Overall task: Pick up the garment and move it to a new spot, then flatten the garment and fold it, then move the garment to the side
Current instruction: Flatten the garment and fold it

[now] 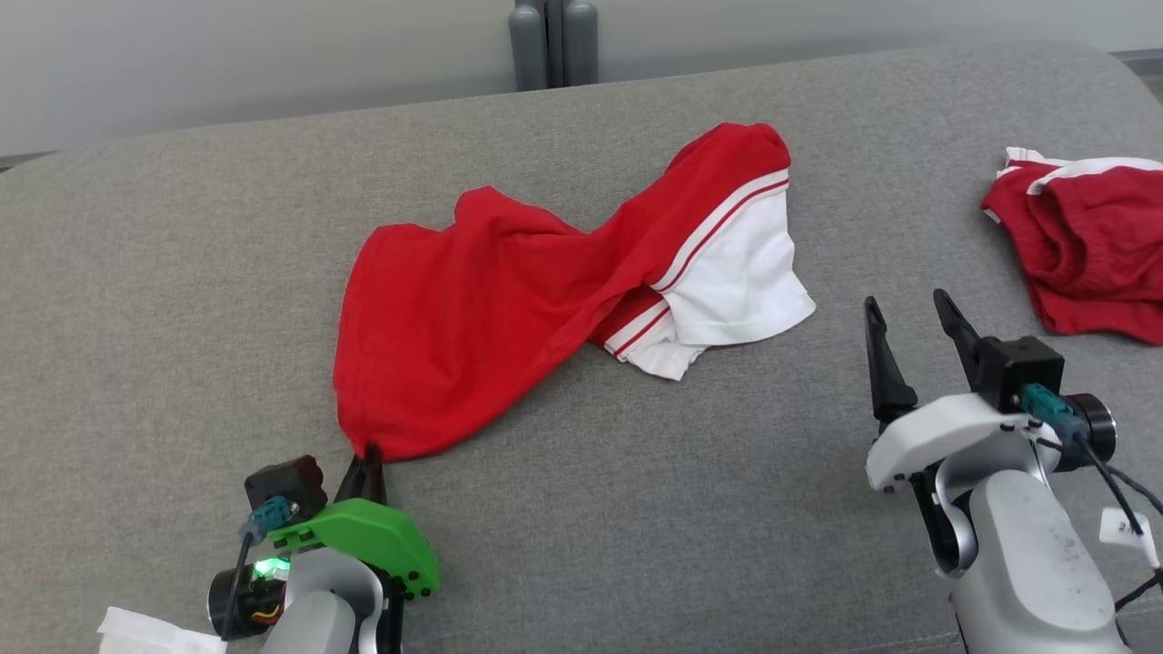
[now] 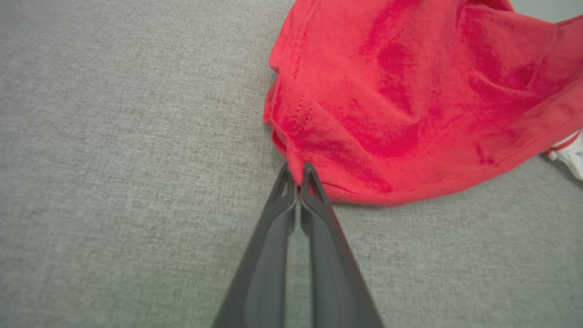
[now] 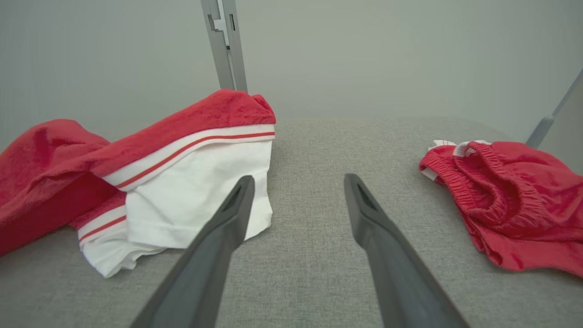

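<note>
Surface (image 1: 636, 536): grey woven fabric, with a pale wall (image 1: 227, 64) behind.
Garment (image 1: 472, 300): red with white, red-striped ends, lying crumpled and twisted in the middle of the surface.
Left gripper (image 2: 297, 172): fingers pressed together, pinching the garment's near left corner.
Right gripper (image 1: 907, 302): fingers spread apart and holding nothing, near the white end but not touching it.
Second red cloth (image 1: 1090, 245): bunched at the far right, well apart from the garment.

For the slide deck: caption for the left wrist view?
Left gripper pinches a corner of the red garment on grey upholstery.
</note>
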`<state>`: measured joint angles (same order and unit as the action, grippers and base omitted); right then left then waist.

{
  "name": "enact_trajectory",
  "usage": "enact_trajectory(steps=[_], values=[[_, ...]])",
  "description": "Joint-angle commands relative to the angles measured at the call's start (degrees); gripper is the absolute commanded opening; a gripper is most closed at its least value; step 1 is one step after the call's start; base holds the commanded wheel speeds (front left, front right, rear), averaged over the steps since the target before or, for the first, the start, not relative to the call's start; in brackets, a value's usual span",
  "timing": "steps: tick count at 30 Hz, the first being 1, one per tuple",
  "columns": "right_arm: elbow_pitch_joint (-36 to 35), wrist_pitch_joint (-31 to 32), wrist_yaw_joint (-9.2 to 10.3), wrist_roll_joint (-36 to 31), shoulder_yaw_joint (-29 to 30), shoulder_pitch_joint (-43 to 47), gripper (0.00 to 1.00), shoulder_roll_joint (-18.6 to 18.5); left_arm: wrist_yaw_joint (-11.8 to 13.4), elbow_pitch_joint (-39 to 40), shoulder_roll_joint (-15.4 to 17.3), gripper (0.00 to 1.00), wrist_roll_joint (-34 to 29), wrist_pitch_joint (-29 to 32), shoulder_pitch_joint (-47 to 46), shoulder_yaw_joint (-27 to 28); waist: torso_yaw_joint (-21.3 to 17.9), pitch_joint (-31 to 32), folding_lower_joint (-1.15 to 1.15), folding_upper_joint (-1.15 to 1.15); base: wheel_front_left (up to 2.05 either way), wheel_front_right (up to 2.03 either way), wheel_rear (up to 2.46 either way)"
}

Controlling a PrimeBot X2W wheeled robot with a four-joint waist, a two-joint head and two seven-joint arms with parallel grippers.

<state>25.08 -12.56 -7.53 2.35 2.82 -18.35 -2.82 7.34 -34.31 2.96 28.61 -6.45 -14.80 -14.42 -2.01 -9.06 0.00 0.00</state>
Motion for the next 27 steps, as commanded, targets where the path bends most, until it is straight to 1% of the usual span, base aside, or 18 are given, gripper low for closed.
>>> enact_trajectory(steps=[1, 5, 12, 21, 22, 23, 25, 26, 27], values=[[1.81, 0.7, 0.1, -0.94, 0.58, -1.52, 1.0, -0.11, 0.27, 0.72, 0.34, 0.0, 0.41, -0.43, -0.84, 0.26, 0.91, -0.38, 0.0, 0.0, 0.0, 0.0, 0.0], [8.32, 2.2, 0.1, -2.88, 1.78, -5.91, 1.0, -0.14, -0.16, 3.25, 0.28, 0.0, 0.63, -0.64, -0.97, -0.38, 2.74, -1.05, 0.0, 0.0, 0.0, 0.0, 0.0], [19.65, 3.18, 0.1, -5.43, 2.95, -12.4, 1.0, -0.18, 0.24, 7.43, 0.19, 0.0, 0.36, -0.15, -1.07, -2.04, 5.26, -3.11, 0.0, 0.0, 0.0, 0.0, 0.0], [30.47, 4.39, 0.1, -7.35, 4.8, -18.75, 1.0, -0.16, 0.48, 10.61, 0.2, 0.0, 0.86, -0.04, -0.83, -2.71, 6.39, -4.92, 0.0, 0.0, 0.0, 0.0, 0.0], [31.65, 4.55, 0.1, -7.19, 4.83, -19.39, 0.76, -0.15, 0.52, 10.91, 0.28, 0.0, 0.89, 0.01, -0.78, -2.73, 6.37, -4.99, 0.0, 0.0, 0.0, 0.0, 0.0], [32.46, 4.58, 0.1, -7.0, 4.87, -19.79, 0.46, -0.15, 0.56, 11.12, 0.34, 0.0, 0.94, 0.02, -0.73, -2.75, 6.32, -5.02, 0.0, 0.0, 0.0, 0.0, 0.0], [34.18, 4.36, 0.1, -6.54, 4.88, -20.68, 0.2, -0.16, 0.65, 11.58, 0.43, 0.0, 1.08, 0.06, -0.55, -2.8, 6.16, -4.96, 0.0, 0.0, 0.0, 0.0, 0.0], [34.98, 3.91, 0.11, -5.86, 4.96, -21.18, 0.02, -0.17, 0.63, 11.87, 0.47, 0.0, 1.2, 0.05, -0.42, -2.84, 6.04, -4.87, 0.0, 0.0, 0.0, 0.0, 0.0], [35.59, 3.58, 0.11, -5.1, 4.9, -21.59, 0.0, -0.19, 0.58, 12.13, 0.5, 0.0, 1.26, -0.02, -0.31, -2.82, 5.92, -4.75, 0.0, 0.0, 0.0, 0.0, 0.0]])
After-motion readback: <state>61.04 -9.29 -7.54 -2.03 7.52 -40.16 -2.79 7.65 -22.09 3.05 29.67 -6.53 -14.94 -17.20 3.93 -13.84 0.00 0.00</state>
